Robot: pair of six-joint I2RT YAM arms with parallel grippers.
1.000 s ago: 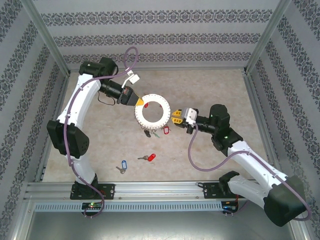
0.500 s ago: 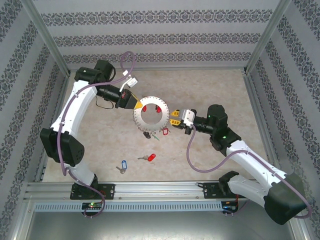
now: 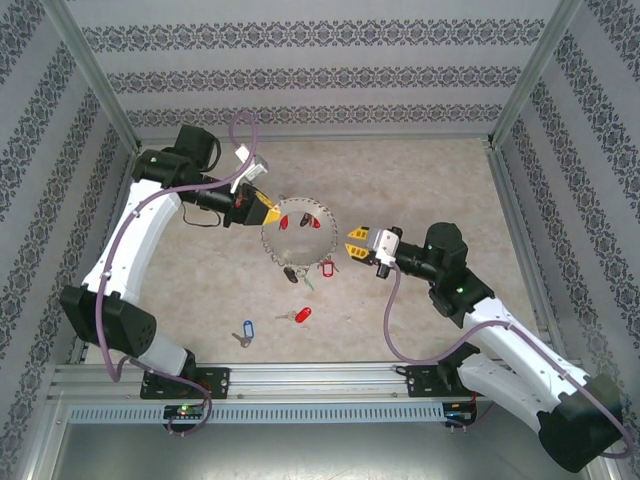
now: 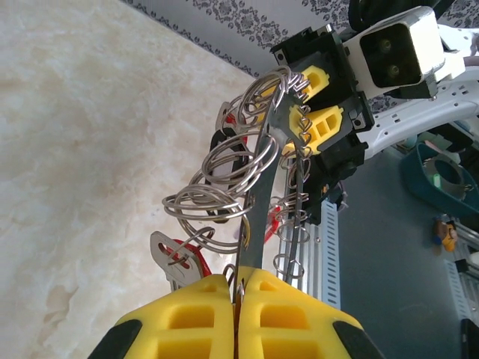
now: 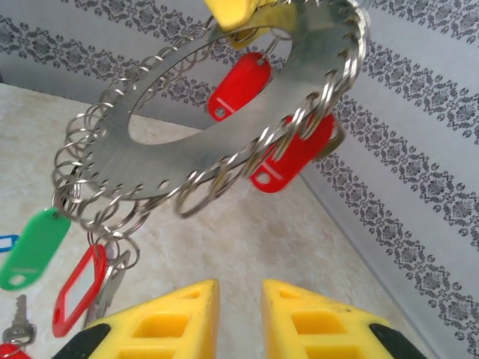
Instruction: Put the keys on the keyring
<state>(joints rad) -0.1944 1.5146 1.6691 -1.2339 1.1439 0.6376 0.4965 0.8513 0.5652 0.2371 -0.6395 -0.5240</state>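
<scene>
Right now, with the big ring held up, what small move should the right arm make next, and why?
Probably lower the right arm's fingers toward the small silver key with the red oblong tag lying loose on the table. They stand open and empty, apart from the large grey metal keyring, which the left arm's fingers clamp by its rim.

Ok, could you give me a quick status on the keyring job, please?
Left tool shut on keyring rim, ring held up. Right tool open, empty, facing ring. Red-tag key and blue-tag key loose on table. Nothing in the way.
</scene>
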